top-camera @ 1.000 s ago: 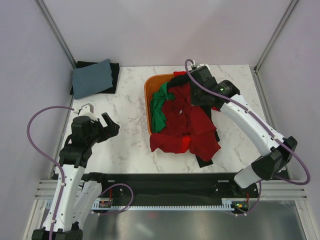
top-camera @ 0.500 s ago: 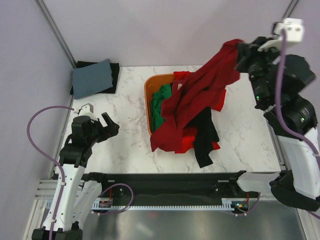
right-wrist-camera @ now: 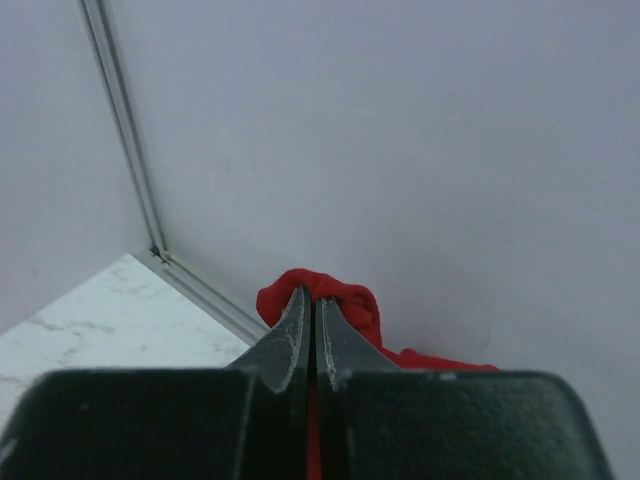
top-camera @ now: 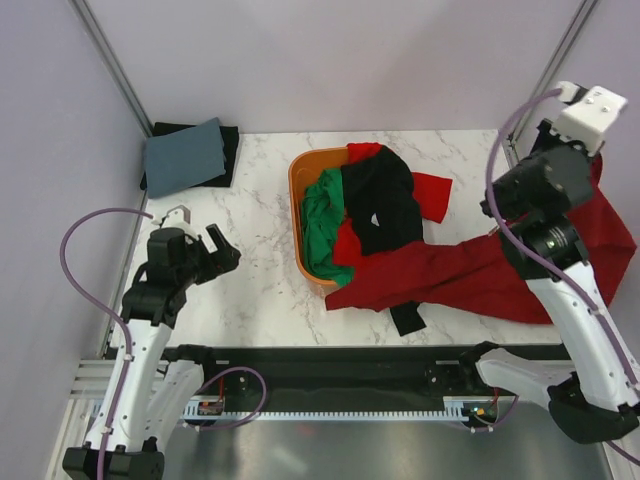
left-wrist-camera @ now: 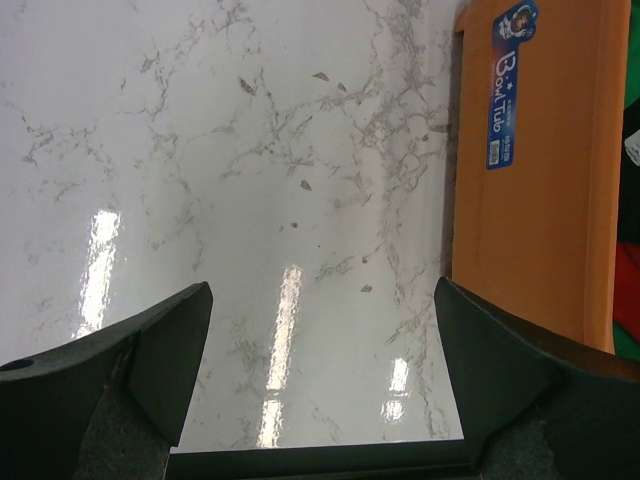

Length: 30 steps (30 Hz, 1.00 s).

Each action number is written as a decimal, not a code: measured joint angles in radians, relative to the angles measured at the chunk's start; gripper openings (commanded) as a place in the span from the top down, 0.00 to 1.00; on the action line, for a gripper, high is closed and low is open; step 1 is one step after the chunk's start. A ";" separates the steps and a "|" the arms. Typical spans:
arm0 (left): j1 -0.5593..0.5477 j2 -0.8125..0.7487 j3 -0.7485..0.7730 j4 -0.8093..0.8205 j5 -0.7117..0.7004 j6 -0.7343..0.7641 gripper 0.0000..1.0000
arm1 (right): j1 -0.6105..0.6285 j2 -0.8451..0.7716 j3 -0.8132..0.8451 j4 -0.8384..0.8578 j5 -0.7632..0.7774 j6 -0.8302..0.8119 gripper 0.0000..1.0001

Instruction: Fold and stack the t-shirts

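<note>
My right gripper (right-wrist-camera: 314, 298) is shut on a bunch of the dark red t-shirt (right-wrist-camera: 358, 306), held up by the right wall. In the top view this shirt (top-camera: 470, 280) trails from the gripper (top-camera: 593, 162) down across the table toward the orange tub (top-camera: 297, 190). A black shirt (top-camera: 385, 200), a green shirt (top-camera: 322, 215) and a bright red shirt (top-camera: 432, 190) lie in and over the tub. My left gripper (top-camera: 215, 250) is open and empty, low over bare marble left of the tub, and its wrist view (left-wrist-camera: 320, 300) shows nothing between the fingers.
A folded blue-grey cloth on a black one (top-camera: 185, 155) lies at the back left corner. The tub's side wall (left-wrist-camera: 540, 170) is just right of my left gripper. Walls enclose the table on the left, back and right.
My right arm has swung up and right with the dark red shirt, dragging it off the pile and onto the table. The black shirt now lies uncovered on the tub. The left arm barely moved.
</note>
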 measured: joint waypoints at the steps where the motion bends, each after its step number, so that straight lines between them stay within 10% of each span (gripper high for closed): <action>1: 0.000 0.005 0.000 0.000 0.003 0.000 0.01 | -0.008 0.018 -0.002 -0.031 0.018 0.020 0.87; 4: 0.000 0.026 0.000 0.000 0.030 0.000 0.00 | -0.022 0.084 0.011 -0.258 0.024 0.199 0.49; 6: 0.000 0.051 0.002 0.000 0.052 0.000 0.00 | -0.055 0.119 0.017 -0.434 -0.039 0.346 0.02; 15: -0.269 0.292 0.223 0.002 -0.008 -0.053 0.00 | -0.373 0.242 -0.539 -0.827 -0.903 0.871 0.02; 22: -0.434 0.561 0.413 0.064 -0.066 -0.077 0.03 | -0.368 0.119 -0.563 -0.844 -1.193 0.981 0.02; 30: -0.515 0.842 0.442 0.083 -0.060 -0.101 0.95 | -0.368 0.063 -0.718 -0.780 -1.307 1.036 0.02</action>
